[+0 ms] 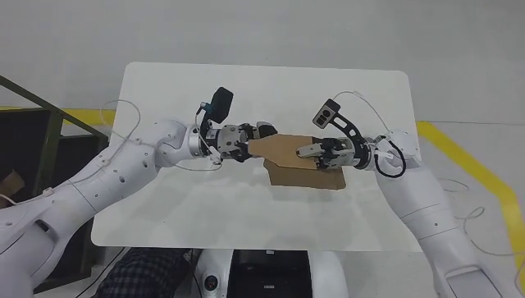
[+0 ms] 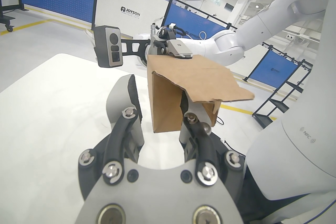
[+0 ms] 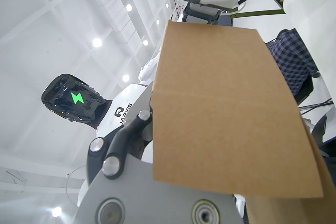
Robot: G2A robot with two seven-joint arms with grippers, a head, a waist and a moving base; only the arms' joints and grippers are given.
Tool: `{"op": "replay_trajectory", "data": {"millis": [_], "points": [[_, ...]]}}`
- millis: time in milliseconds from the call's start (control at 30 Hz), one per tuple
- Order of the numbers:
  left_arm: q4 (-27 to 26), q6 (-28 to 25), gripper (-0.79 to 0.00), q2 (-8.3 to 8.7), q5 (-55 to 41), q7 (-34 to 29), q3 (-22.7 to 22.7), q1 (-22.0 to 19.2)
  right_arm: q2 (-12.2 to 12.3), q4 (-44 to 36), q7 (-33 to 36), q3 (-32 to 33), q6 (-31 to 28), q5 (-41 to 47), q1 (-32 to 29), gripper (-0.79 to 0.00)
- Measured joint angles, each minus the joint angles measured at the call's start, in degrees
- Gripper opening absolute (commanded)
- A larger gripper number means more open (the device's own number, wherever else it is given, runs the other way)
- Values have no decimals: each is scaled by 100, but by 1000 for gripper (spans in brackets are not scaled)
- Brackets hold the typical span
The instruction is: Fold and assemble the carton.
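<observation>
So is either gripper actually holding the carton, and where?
The right gripper pinches the carton by its top panel's edge. The left gripper is open, straddling a side wall at the other end.

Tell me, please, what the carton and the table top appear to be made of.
The carton looks like plain brown cardboard, matte and unprinted, probably corrugated: its cut edges show thickness and a ragged flap. The table top looks like smooth white laminate or painted board, faintly glossy; which, I cannot tell.
</observation>
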Motion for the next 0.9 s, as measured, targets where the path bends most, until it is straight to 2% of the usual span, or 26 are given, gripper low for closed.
{"op": "replay_trajectory", "data": {"millis": [133,200,233,367,400,533,567,633,667,900], "points": [[26,0,-437,-61,-25,-50,30,-58,-3,17,4,-2,-19,9,6,-785],[64,0,-406,-80,-29,-50,31,-76,-1,31,13,14,-23,14,3,-785],[92,0,-369,-83,-35,-34,25,-75,2,37,17,23,-22,15,1,-785],[200,0,-139,-42,-41,181,-68,-1,14,62,26,75,-24,28,-13,-785],[201,0,-135,-14,-9,277,-108,42,17,71,27,87,-25,26,-14,-785],[138,0,-175,87,173,526,-220,187,18,106,16,98,-25,17,-7,-785],[122,0,-209,108,212,567,-241,216,16,117,11,93,-28,17,-3,-785],[106,0,-342,153,289,658,-284,285,12,148,-15,85,-44,5,13,-785],[101,0,-363,169,313,691,-296,313,10,161,-28,84,-55,-3,21,-785],[-122,0,-391,279,475,781,-256,462,11,234,-73,124,-108,-9,48,-785]]}}
